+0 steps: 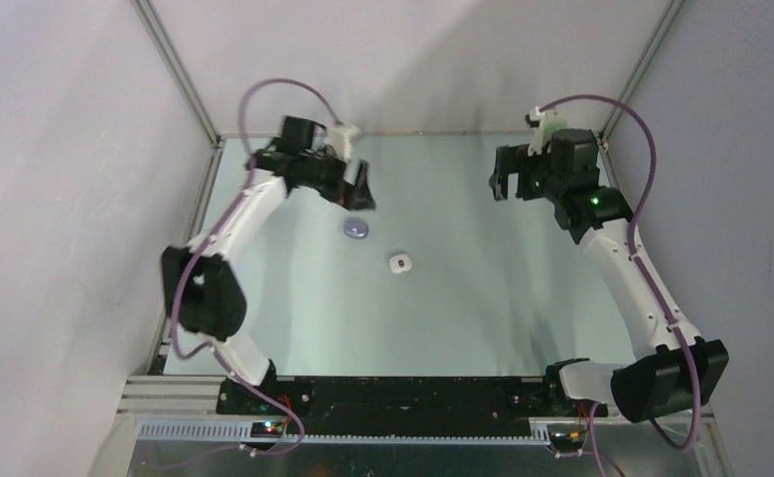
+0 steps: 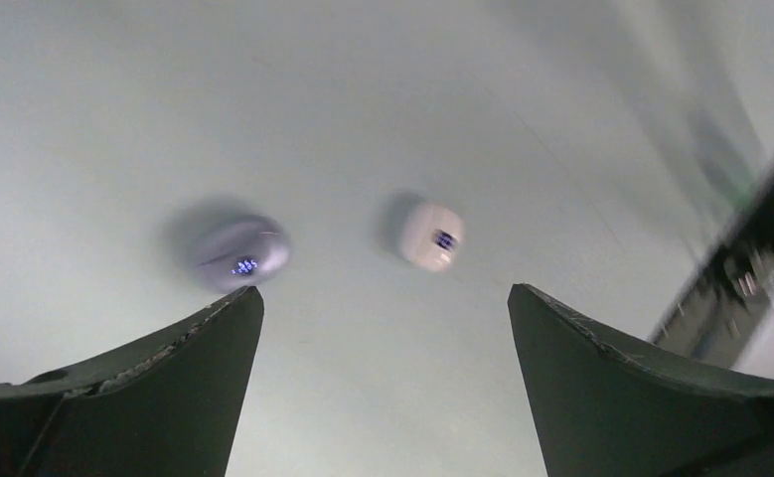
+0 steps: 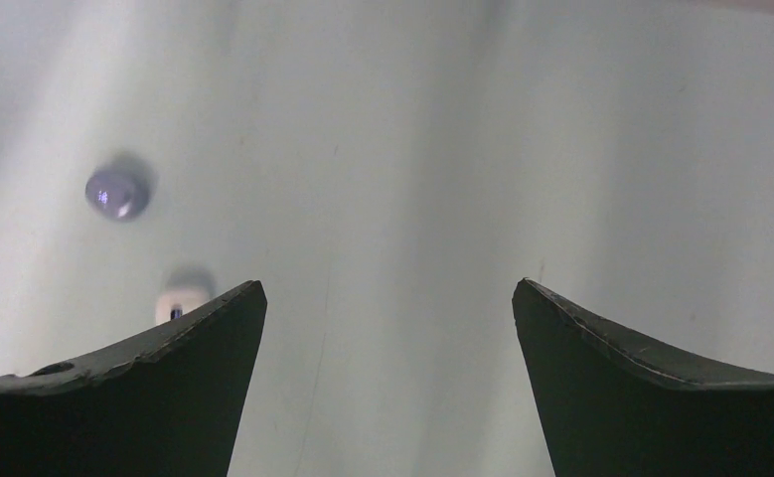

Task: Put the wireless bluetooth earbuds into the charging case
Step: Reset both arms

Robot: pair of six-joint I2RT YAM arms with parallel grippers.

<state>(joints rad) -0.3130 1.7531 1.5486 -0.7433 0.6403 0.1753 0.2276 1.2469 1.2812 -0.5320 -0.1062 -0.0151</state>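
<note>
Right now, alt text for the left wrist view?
A pale purple object and a white object, both small, rounded and blurred, lie apart on the pale table, purple at left. The left gripper frames them from below, its dark jaws wide open and empty.

A pale green table point(image 1: 502, 308) sits enclosed by white walls point(image 1: 55, 149) and aluminium corner posts point(image 1: 175, 70).

There were two small cases mid-frame, one pale purple case point(image 1: 357, 230) and one white case point(image 1: 399, 262), and two grippers, left gripper point(image 1: 359, 195) and right gripper point(image 1: 502, 187).
</note>
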